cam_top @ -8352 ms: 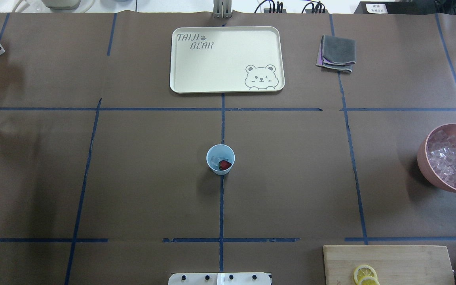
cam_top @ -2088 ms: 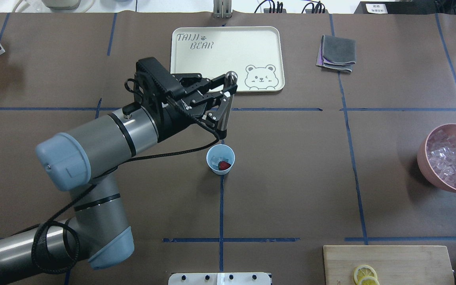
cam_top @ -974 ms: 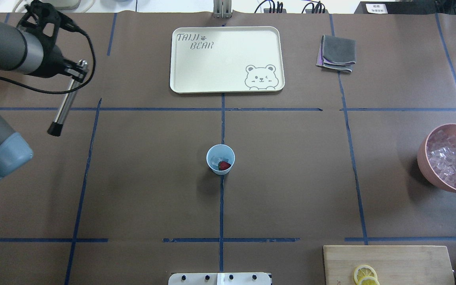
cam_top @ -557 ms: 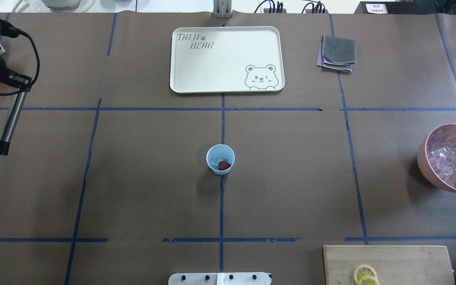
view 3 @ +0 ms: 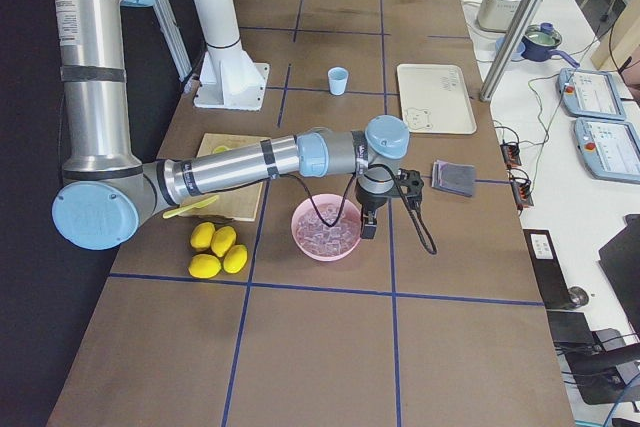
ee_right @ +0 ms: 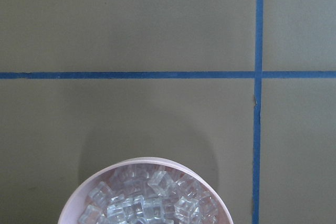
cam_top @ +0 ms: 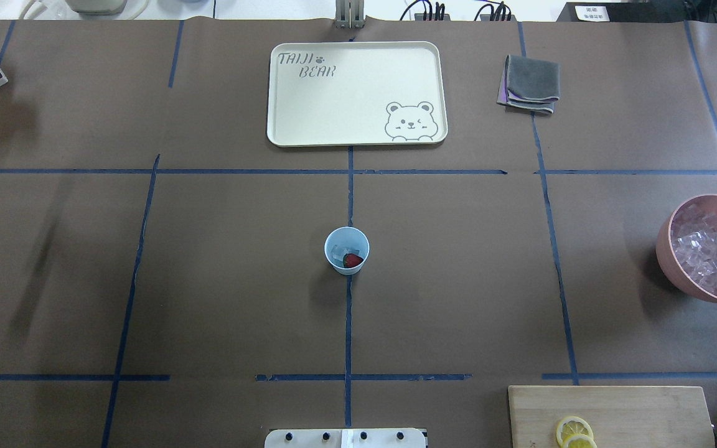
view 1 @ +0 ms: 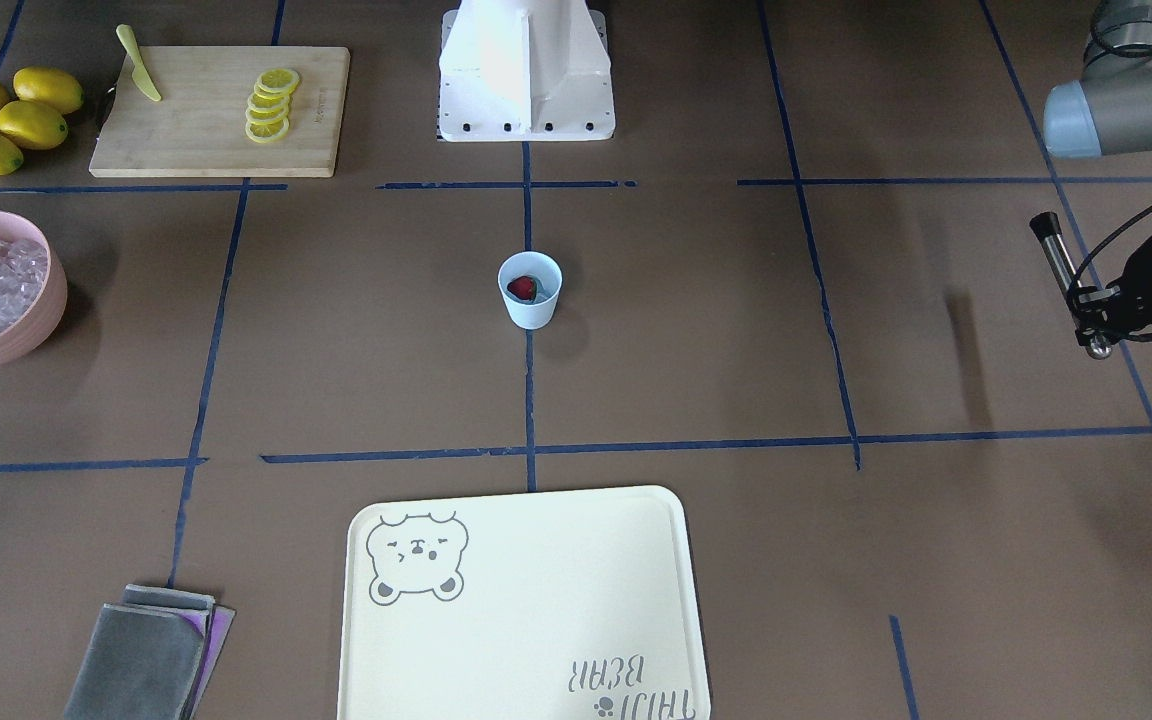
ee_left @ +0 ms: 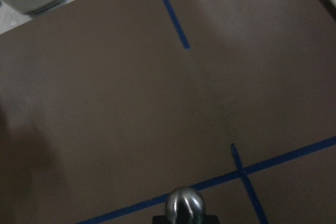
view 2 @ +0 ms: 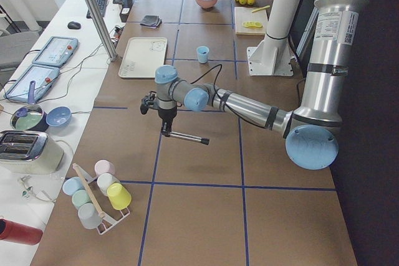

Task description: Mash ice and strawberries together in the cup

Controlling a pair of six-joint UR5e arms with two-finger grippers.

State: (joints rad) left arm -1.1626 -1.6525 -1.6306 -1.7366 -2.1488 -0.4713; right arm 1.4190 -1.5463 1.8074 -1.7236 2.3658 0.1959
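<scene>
Your cup [cam_top: 346,250] stands at the middle of the table [cam_top: 458,280], and the strawberry [cam_top: 353,260] looks whole beside the ice [cam_top: 337,251], so I'd judge the mashing not done. The left gripper [view 1: 1086,300] clamps the metal muddler [view 1: 1064,265] well away at the table's edge. The right gripper [view 3: 368,229] hangs over the pink bowl [view 3: 322,256], and you cannot tell how its jaws stand.

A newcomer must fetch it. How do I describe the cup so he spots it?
Start at the cream bear tray; follow the blue tape line toward the robot's base. The cup sits on it: small, light blue, a strawberry inside, unlike the big pink bowl.
</scene>
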